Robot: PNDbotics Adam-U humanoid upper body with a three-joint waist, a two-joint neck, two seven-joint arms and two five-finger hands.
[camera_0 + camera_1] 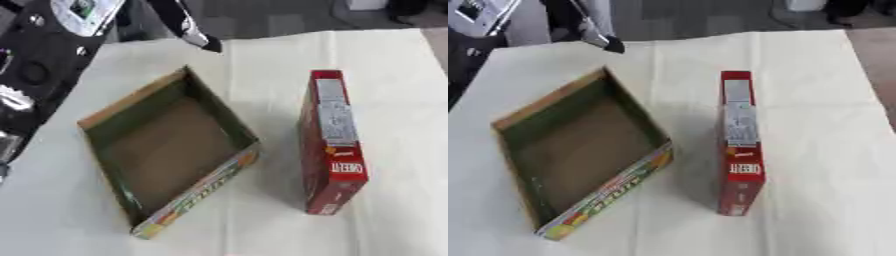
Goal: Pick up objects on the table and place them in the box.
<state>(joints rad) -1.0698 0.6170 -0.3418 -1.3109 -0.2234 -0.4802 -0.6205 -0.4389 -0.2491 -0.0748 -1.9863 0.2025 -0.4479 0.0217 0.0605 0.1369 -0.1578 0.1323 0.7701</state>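
Two things sit on the pale cloth-covered surface (pixel 262 225): an open cardboard box (pixel 166 150) at centre left of the frame, turned at an angle and holding nothing, and a red cracker box (pixel 332 140) standing on its long edge to the right, well apart from it. Black and silver robot arm parts (pixel 35 65) fill the upper left corner. Neither robot hand can be made out clearly, so whether the fingers are spread or curled cannot be told.

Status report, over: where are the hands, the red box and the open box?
Left arm at upper left, hand unclear; right hand not in view. Red carton stands on edge on the table, untouched, right of the open box. Box empty; nothing between them.
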